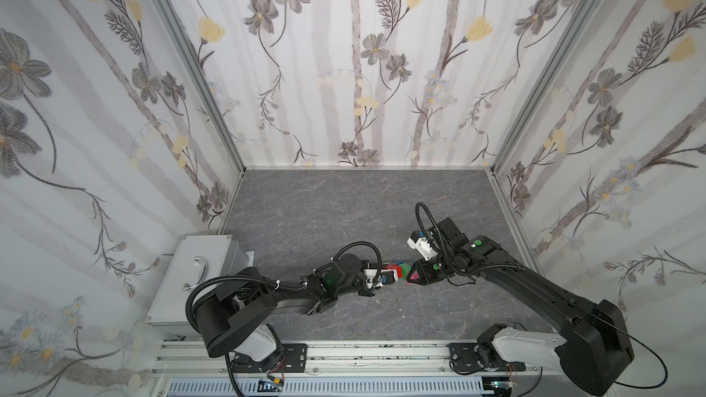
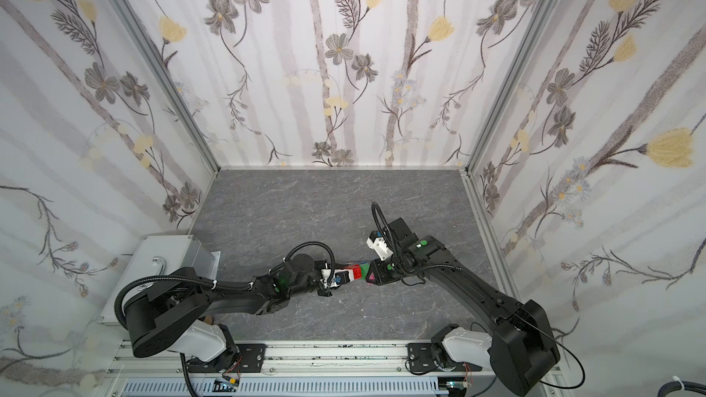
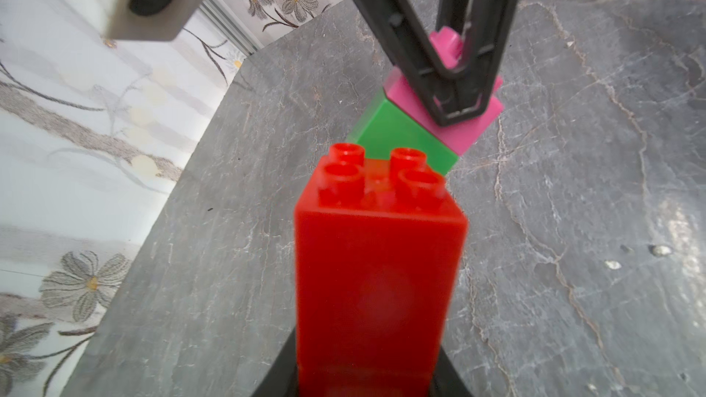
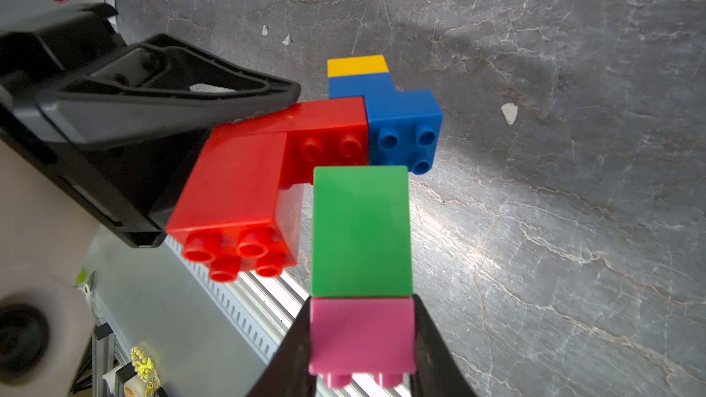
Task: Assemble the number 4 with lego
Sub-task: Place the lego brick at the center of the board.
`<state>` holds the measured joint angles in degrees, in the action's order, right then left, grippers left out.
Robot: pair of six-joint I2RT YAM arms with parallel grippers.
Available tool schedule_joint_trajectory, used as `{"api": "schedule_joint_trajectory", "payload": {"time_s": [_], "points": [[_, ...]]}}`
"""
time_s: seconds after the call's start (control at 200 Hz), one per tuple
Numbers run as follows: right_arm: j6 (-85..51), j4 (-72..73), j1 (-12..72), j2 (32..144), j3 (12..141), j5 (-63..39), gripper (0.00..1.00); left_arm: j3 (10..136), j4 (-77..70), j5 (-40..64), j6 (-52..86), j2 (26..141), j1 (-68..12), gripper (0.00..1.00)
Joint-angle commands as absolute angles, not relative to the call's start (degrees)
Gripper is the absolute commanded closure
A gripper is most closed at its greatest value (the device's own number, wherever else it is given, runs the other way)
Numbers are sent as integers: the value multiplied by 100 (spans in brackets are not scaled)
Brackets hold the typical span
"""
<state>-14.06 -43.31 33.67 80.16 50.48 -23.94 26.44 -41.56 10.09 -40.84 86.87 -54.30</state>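
Mid-join. Clamping red brick (image 3: pixel 378 280) in left gripper (image 1: pixel 387 276), pinching pink brick (image 3: pixel 473 127) in right gripper (image 4: pixel 361 318). Next, probably: line green brick (image 4: pixel 361 231) onto blue brick (image 4: pixel 405 127) studs, press.

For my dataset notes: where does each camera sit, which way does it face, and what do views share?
Top views: high above the near rail, looking down on the table; both arms show.
Left wrist: behind the left pincer, facing along its red brick toward the right pincer; own fingers show.
Right wrist: behind the right pincer, facing along its pink brick toward the left pincer; own fingers show.
Shared: both wrist views show the green brick.
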Motion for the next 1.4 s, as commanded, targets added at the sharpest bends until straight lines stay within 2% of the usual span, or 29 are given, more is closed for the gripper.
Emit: {"api": "schedule_joint_trajectory", "payload": {"time_s": [0.0, 0.415, 0.51, 0.645, 0.779, 0.934, 1.129, 1.304, 1.394], "points": [[-1509, -4620, 3325, 8187, 5253, -2444, 68, 2667, -5121, 1284, -3648, 8877, -5440, 84], [-1497, -5906, 2631, 8472, 5560, -2042, 67, 2334, -7050, 1131, -3058, 10131, -5454, 84], [-1599, -6130, 2459, 8718, 5439, -1643, 67, 2203, -7414, 1009, -3045, 10302, -5453, 84], [-1573, -6144, 2412, 9112, 5453, -1700, 67, 2044, -7684, 893, -2926, 10369, -5443, 84], [-1464, -6414, 2414, 9972, 5660, -1451, 66, 1923, -7893, 909, -2805, 10465, -5450, 84], [-1468, -6605, 2408, 10450, 6058, -1350, 62, 1859, -8033, 870, -2703, 10574, -5440, 84], [-1498, -6607, 2408, 10929, 6433, -1348, 49, 1754, -7758, 891, -2624, 10323, -5424, 83], [-1601, -6569, 2410, 11104, 6873, -1079, 49, 1672, -7650, 861, -2531, 10210, -5423, 82], [-1793, -6281, 2409, 10828, 6873, -845, 45, 1621, -7830, 624, -2497, 10221, -5418, 82]]}}
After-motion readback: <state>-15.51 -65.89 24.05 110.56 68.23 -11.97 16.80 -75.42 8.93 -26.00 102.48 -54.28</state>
